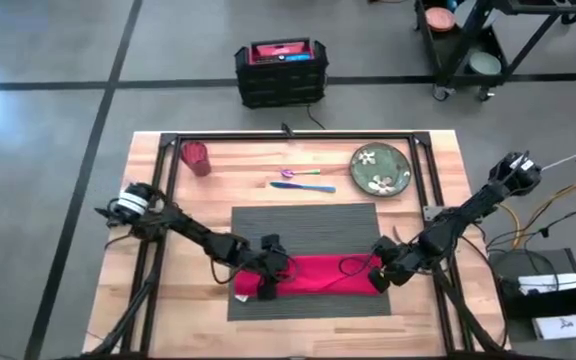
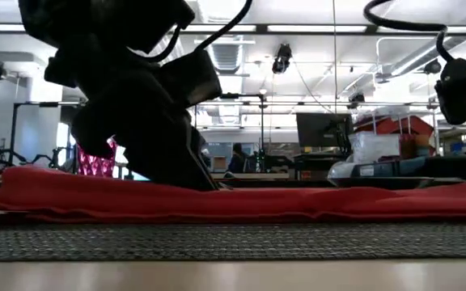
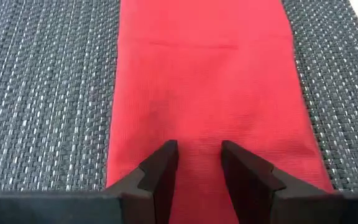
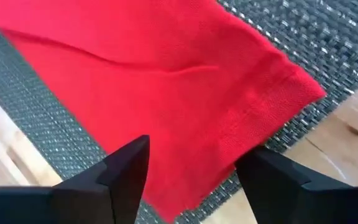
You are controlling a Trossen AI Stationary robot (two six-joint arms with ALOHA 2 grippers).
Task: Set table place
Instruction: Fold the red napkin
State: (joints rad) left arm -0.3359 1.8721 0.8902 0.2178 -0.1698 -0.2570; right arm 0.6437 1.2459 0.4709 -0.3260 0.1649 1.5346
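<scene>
the left hand (image 1: 266, 283) sits low over the left end of the red napkin (image 1: 308, 274), which lies along the near strip of the dark grey placemat (image 1: 303, 225). in the left wrist view its fingers (image 3: 160, 174) stand slightly parted over the red cloth (image 3: 204, 93), with nothing pinched between them, so the hand reads as released; whether the tips touch the fabric cannot be told. the low view shows the left arm's dark bulk coming down onto the folded napkin (image 2: 241, 202), which rests flat on the ribbed mat (image 2: 233, 241).

the placemat lies in the middle of the light wooden counter (image 1: 438, 180), only slightly wider than the napkin on it, its long sides running left to right. beyond its far edge, apart from it, are a red cup (image 1: 197, 158) toward the far left, then two pieces of cutlery (image 1: 303, 180) lying side by side, then a green plate with a flower pattern (image 1: 380, 167) toward the far right.

the right hand (image 1: 383, 275) is at the right end of the napkin. in the right wrist view its fingers (image 4: 120, 171) are spread wide, with the napkin's corner (image 4: 229, 112) lying between them on the mat, just short of the bare wood (image 4: 347, 143); it is released, gripping nothing.

on the floor beyond the counter stands a black crate (image 1: 281, 72) with red contents.
</scene>
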